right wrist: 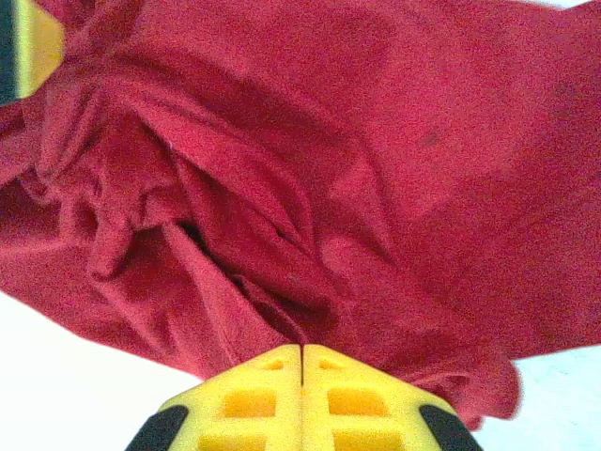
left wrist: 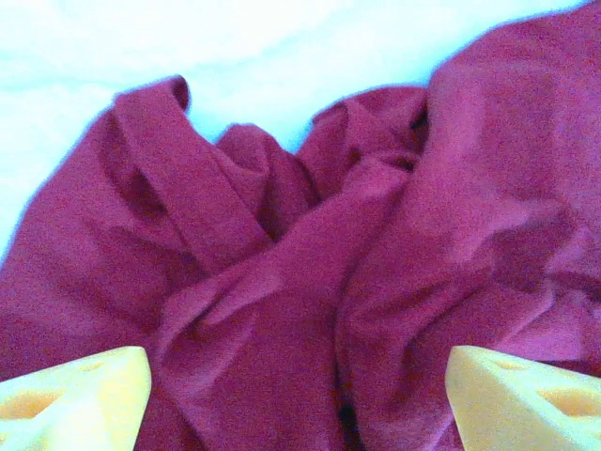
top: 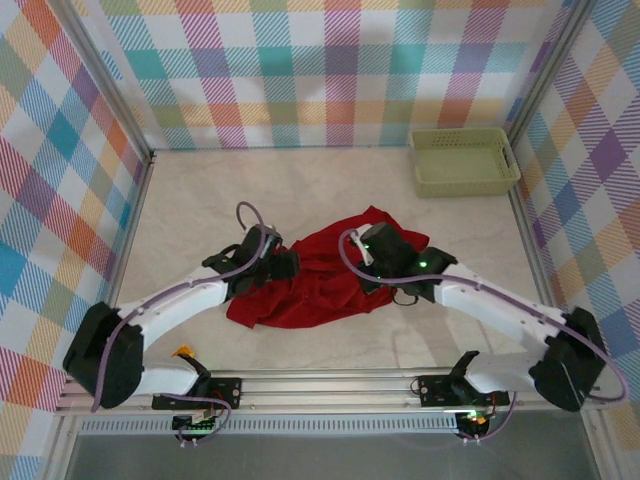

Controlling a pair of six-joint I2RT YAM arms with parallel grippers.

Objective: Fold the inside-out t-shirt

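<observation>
Well apart from the pale green basket (top: 463, 160), toward the near side of the table (top: 250, 190), the inside-out t-shirt (top: 310, 275) lies in a crumpled deep-red heap in the top view, plain and unprinted, with one corner poking out on the basket side. The left gripper (top: 285, 265) sits at the edge of the heap farthest from the basket and the right gripper (top: 365, 262) at the edge nearer to it. From the left wrist, the left gripper (left wrist: 299, 395) stands wide, its yellow fingers (left wrist: 84, 390) far apart and low over the cloth with nothing between them; the t-shirt (left wrist: 376, 244) under them is a mass of soft ridges and hollows, with a flat band, perhaps a hem or sleeve edge, crossing the folds. From the right wrist, the right gripper (right wrist: 300, 376) is closed, pads meeting along a thin seam, and creases in the t-shirt (right wrist: 394, 141) run down to its tips, so it appears to pinch a thin fold at the cloth's margin. The fabric looks light, limp and easily bunched; it should drape and drag rather than hold shape, so I would judge a hem, shoulder or sleeve edge the best hold, taken as a single layer.
</observation>
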